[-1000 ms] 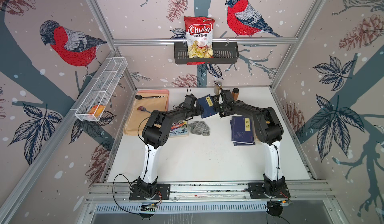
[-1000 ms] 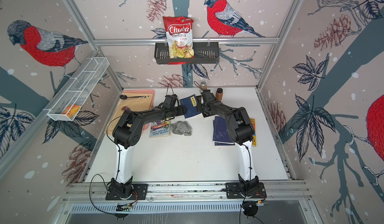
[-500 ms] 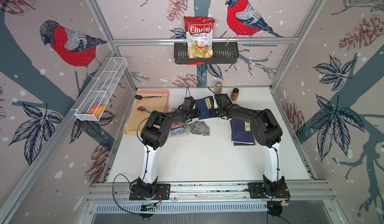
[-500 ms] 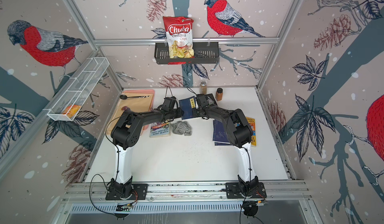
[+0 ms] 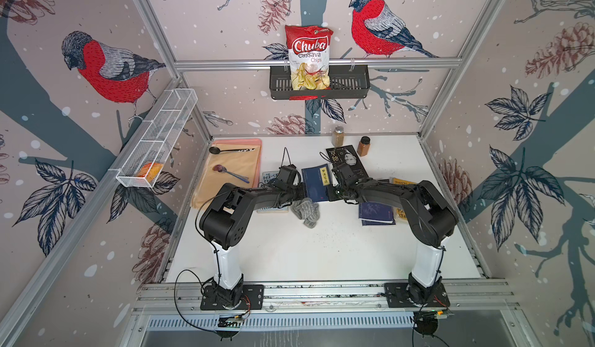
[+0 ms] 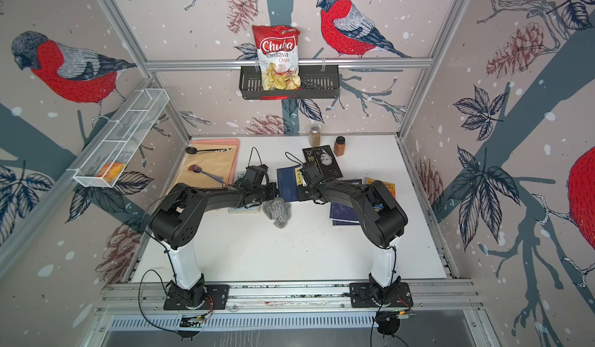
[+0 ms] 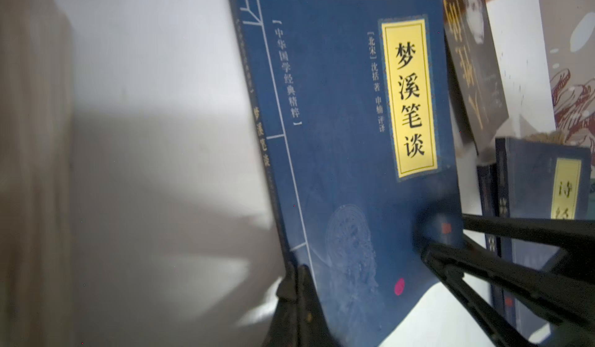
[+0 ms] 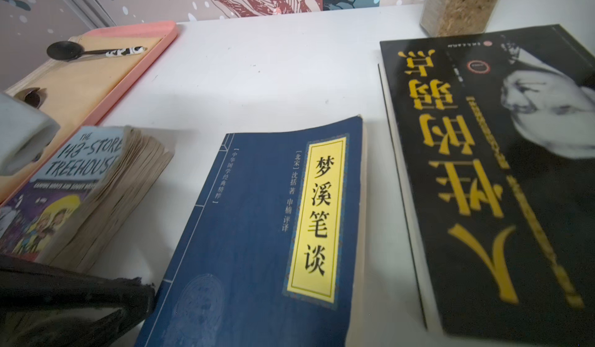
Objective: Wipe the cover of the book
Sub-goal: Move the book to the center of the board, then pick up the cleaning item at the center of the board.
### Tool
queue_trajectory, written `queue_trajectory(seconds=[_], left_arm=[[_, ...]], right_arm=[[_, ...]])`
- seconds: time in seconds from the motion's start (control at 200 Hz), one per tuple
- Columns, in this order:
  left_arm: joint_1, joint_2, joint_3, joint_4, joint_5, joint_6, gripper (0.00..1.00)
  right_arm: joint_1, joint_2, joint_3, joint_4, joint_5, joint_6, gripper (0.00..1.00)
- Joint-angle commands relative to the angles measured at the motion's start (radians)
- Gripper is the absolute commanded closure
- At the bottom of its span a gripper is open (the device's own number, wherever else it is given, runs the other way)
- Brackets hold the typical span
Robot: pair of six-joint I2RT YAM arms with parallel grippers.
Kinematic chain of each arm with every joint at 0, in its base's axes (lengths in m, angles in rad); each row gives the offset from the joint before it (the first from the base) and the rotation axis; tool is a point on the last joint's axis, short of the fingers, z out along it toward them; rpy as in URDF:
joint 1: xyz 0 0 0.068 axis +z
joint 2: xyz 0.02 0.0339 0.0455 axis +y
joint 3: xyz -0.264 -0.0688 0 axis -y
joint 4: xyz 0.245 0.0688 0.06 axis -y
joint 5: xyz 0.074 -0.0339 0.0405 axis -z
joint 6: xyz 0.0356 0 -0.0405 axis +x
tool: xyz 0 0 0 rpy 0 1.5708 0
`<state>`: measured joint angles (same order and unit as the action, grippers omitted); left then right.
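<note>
Looked down on a white desk point(image 5: 322, 255) walled with bird-print panels. Found a long white wire rack point(image 5: 167, 120) on the left wall, holding one orange-yellow item point(image 5: 148, 170) in its nearest compartment; could not name it. Saw a black basket point(image 5: 352, 84) hung on the far wall with a red bag of cassava chips point(image 5: 309, 55) standing upright in it. Noted a pink-rimmed tray point(image 5: 240, 140) at the far left of the desk, carrying a wooden board point(image 5: 244, 160) with a black spoon point(image 5: 215, 150) and a second spoon point(image 5: 222, 169) on it.

Found the blue book point(image 5: 317, 184) at mid-desk toward the far side, between a treehouse paperback point(image 8: 80, 184) on its left and a black book point(image 5: 349, 161) on its far right. Saw the left hand point(image 5: 302, 190) clamped together on its spine edge and the right hand point(image 5: 335, 190) pinching the opposite edge. Could not tell resting on the desk from hanging clear. Read its cover as dark blue and slightly bowed, with white lines beside the spine, a yellow title panel in black characters, a faint round emblem lower down and a small pink seal. Spotted a grey cloth point(image 5: 306, 211) lying on the desk just near of the book.
</note>
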<state>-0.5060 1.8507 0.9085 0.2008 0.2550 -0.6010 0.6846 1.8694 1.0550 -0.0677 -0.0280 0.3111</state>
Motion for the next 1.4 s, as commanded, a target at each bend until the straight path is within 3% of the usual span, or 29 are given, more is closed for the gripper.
queue_trajectory(seconds=[0.0, 0.175, 0.33, 0.39, 0.495, 0.545, 0.715, 0.86, 1.126, 1.186, 1.251, 1.396], left_arm=[[-0.053, -0.057, -0.098, 0.094, 0.062, -0.038, 0.94], [-0.134, -0.198, -0.218, 0.086, 0.004, -0.068, 0.94], [-0.141, -0.354, -0.225, -0.054, -0.05, -0.034, 0.87], [-0.138, -0.413, -0.2, -0.137, -0.094, -0.002, 0.8], [-0.113, -0.503, -0.169, -0.243, -0.153, 0.043, 0.54], [-0.084, -0.543, -0.172, -0.262, -0.16, 0.052, 0.48], [0.031, -0.634, -0.23, -0.272, -0.181, 0.069, 0.39], [0.108, -0.674, -0.288, -0.261, -0.159, 0.077, 0.38], [0.159, -0.72, -0.344, -0.221, -0.139, 0.07, 0.36], [0.162, -0.716, -0.34, -0.219, -0.133, 0.07, 0.36], [0.164, -0.711, -0.337, -0.221, -0.131, 0.075, 0.36], [0.166, -0.708, -0.332, -0.233, -0.135, 0.082, 0.36]], right_arm=[[0.057, -0.057, -0.117, -0.048, -0.017, 0.086, 0.66], [0.173, -0.194, -0.264, -0.054, 0.045, 0.186, 0.64], [0.235, -0.276, -0.247, -0.156, 0.163, 0.225, 0.56], [0.251, -0.312, -0.222, -0.212, 0.227, 0.233, 0.51], [0.282, -0.358, -0.178, -0.3, 0.312, 0.226, 0.41], [0.296, -0.379, -0.168, -0.316, 0.331, 0.211, 0.36], [0.37, -0.426, -0.192, -0.197, 0.218, 0.071, 0.24], [0.41, -0.368, -0.189, -0.049, 0.061, 0.054, 0.19], [0.49, -0.091, -0.047, -0.014, 0.074, 0.063, 0.14], [0.508, -0.021, 0.003, -0.048, 0.088, 0.069, 0.17], [0.517, 0.044, 0.043, -0.075, 0.096, 0.084, 0.28], [0.506, 0.044, 0.017, -0.072, 0.102, 0.132, 0.78]])
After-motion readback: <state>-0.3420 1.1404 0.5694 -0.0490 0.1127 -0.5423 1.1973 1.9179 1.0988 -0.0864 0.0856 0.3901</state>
